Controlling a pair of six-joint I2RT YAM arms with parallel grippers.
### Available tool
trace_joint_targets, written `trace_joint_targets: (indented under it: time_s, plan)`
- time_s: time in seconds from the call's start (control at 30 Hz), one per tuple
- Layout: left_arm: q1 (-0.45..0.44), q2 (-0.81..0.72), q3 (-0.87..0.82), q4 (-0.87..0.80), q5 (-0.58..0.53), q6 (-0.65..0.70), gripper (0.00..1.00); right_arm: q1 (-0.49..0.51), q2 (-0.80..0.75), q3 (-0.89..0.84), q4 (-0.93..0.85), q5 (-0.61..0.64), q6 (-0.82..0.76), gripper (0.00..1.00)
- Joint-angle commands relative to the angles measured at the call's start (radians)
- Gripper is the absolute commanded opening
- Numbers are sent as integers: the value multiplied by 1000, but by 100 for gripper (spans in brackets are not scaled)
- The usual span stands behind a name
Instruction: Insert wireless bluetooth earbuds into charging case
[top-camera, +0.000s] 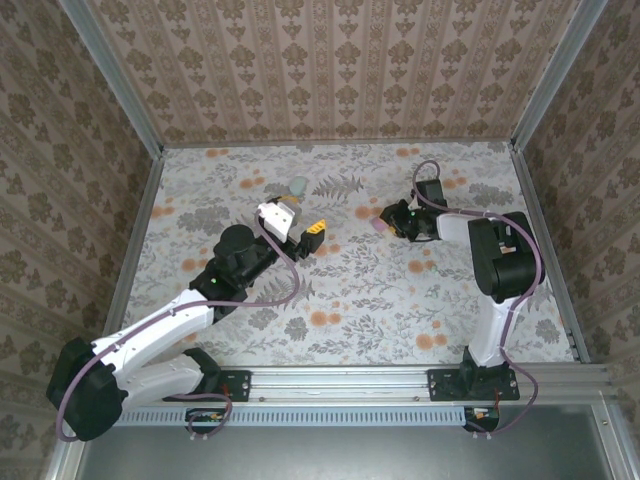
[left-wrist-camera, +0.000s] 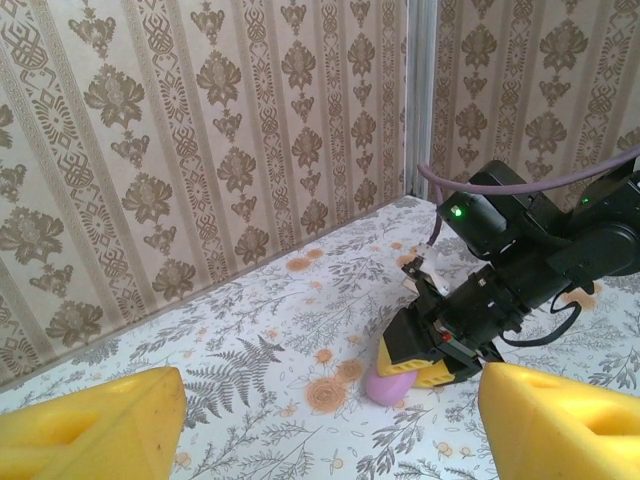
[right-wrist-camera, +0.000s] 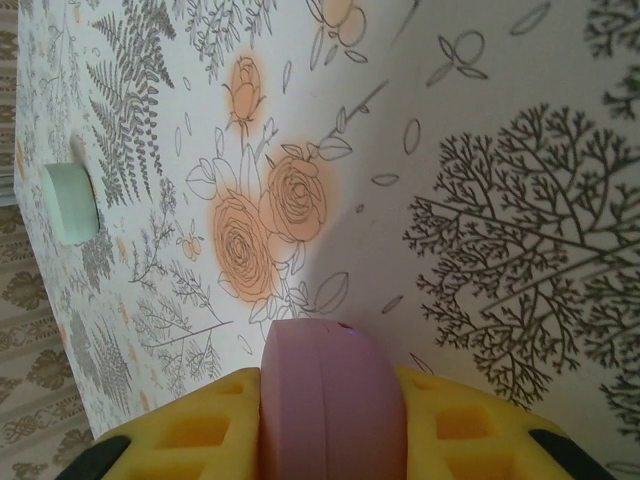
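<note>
Right gripper (top-camera: 392, 222) clamps the pink charging case (top-camera: 378, 228); the left waits empty.
Top view: the case sits right between the right jaws, with a mint case (top-camera: 297, 187) well apart. Left wrist: the left gripper (left-wrist-camera: 320, 430) stands wide open with nothing between its jaws, and the pink case lies well ahead of them. Right wrist: a smooth, rounded case nipped between yellow pads (right-wrist-camera: 190, 425). It is likely light, hard and slippery, so it is best held across its broad faces.

1. A bench (top-camera: 350, 300) lies under a white cloth printed with grey ferns and orange roses (right-wrist-camera: 265, 230).
2. Beige damask wallpaper walls (top-camera: 330, 60) enclose it on three sides.
3. A silver aluminium corner post (top-camera: 112, 75) rises at the back left, and a silver aluminium rail (top-camera: 340, 380) runs along the near edge.
</note>
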Motion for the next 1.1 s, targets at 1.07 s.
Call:
trace_joint_targets:
  time_s: [1.07]
  plan:
    - [60,117,203,-355,-91,-89,79,-42,-176,54,-337,46,-235,64]
